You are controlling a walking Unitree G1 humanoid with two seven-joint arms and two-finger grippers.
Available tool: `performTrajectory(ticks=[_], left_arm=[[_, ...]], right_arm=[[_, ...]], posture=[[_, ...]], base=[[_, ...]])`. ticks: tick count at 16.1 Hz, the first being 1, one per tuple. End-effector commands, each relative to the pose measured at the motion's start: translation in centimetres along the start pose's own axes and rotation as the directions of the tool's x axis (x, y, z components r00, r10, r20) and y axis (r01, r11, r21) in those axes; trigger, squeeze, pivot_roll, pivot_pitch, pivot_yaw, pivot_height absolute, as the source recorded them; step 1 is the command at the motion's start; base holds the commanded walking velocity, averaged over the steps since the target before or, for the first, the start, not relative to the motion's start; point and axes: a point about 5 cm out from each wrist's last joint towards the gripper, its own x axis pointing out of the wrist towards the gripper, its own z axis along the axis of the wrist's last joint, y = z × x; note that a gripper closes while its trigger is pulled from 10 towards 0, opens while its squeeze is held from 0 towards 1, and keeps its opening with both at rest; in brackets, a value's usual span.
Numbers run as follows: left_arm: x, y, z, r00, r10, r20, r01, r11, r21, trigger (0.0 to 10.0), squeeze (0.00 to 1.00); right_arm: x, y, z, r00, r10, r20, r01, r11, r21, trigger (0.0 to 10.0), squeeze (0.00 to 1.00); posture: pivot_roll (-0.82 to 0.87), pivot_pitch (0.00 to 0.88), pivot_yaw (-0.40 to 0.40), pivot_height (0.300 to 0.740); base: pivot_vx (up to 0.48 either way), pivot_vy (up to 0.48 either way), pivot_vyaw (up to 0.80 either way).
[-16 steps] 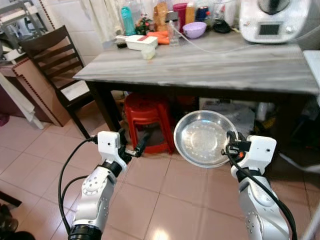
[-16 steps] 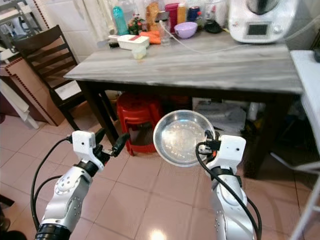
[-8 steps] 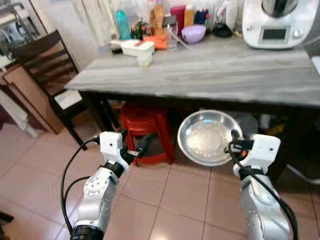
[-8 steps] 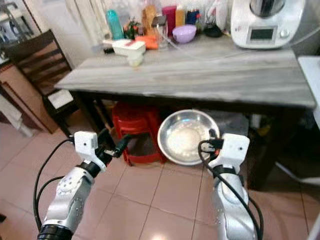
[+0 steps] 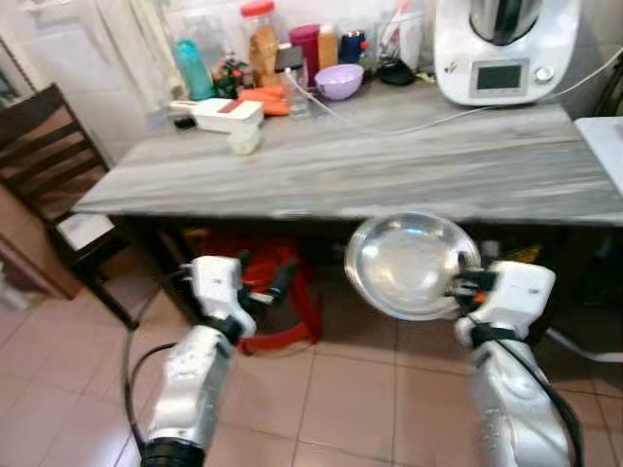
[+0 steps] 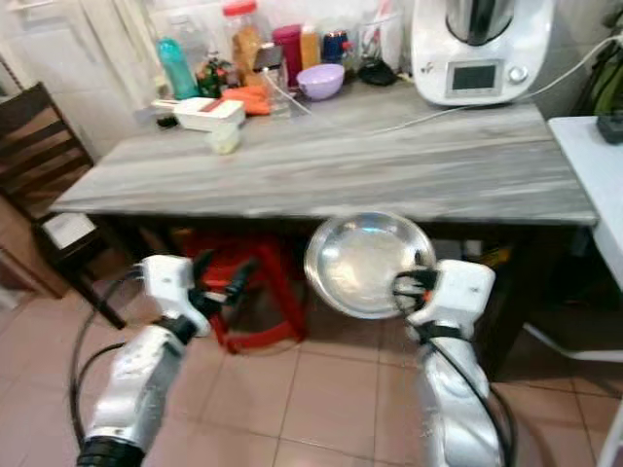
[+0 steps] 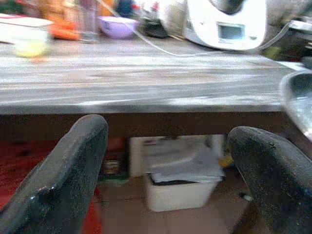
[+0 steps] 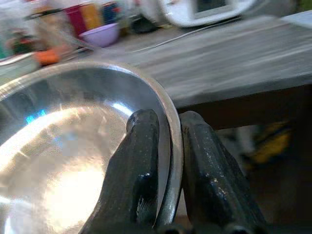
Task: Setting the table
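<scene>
A shiny steel bowl (image 5: 409, 265) is held tilted in front of the grey wooden table's (image 5: 389, 165) front edge, at about tabletop height. My right gripper (image 5: 463, 283) is shut on the bowl's rim (image 8: 171, 146), one finger (image 8: 139, 165) inside and one outside. My left gripper (image 5: 265, 285) stands open with nothing between its fingers (image 7: 73, 165), low before the table's edge and left of the bowl.
At the table's far side stand bottles and jars (image 5: 261, 39), a purple bowl (image 5: 340, 81), a white box (image 5: 215, 113), a small cup (image 5: 243, 142) and a white kitchen machine (image 5: 501, 49) with a cable. A red stool (image 5: 255, 292) sits under the table. A dark chair (image 5: 49, 185) is at left.
The camera has come closer to the table and the view has shifted. The bowl in my right gripper now sits nearer to the table's front edge. The left gripper stays open.
</scene>
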Motion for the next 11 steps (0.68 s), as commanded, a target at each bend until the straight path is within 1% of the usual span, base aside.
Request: performTrajectory(ticks=[1,7,9,11], left_arm=[[-0.54,1.44,0.41,0.999,0.044,0.001,-0.044,0.999,0.027,10.0,0.0],[-0.49,1.32,0.38,0.999,0.04,-0.001,-0.04,0.999,0.026,10.0,0.0],[-0.53,1.21,0.3,0.999,0.038,-0.003,-0.037,0.999,0.024,10.0,0.0],[-0.63,1.03,0.14,1.0,0.03,-0.009,-0.03,0.999,0.019,10.0,0.0]], right_arm=[[0.22,1.56,0.35,0.999,0.045,0.017,-0.045,0.999,0.028,10.0,0.0],[0.43,1.59,0.37,0.999,0.039,0.02,-0.04,0.999,0.023,10.0,0.0],[0.53,1.47,0.47,1.0,0.018,0.026,-0.018,1.0,0.012,10.0,0.0],[0.57,0.97,0.32,1.0,-0.02,0.017,0.02,1.0,-0.003,10.0,0.0]], posture=[[-0.1,0.0,0.143,0.74],[-0.09,0.0,0.142,0.74],[-0.09,0.0,0.141,0.74],[-0.09,0.0,0.139,0.74]], base=[[0.382,0.0,0.0],[0.387,0.0,0.0],[0.386,0.0,0.0],[0.373,0.0,0.0]])
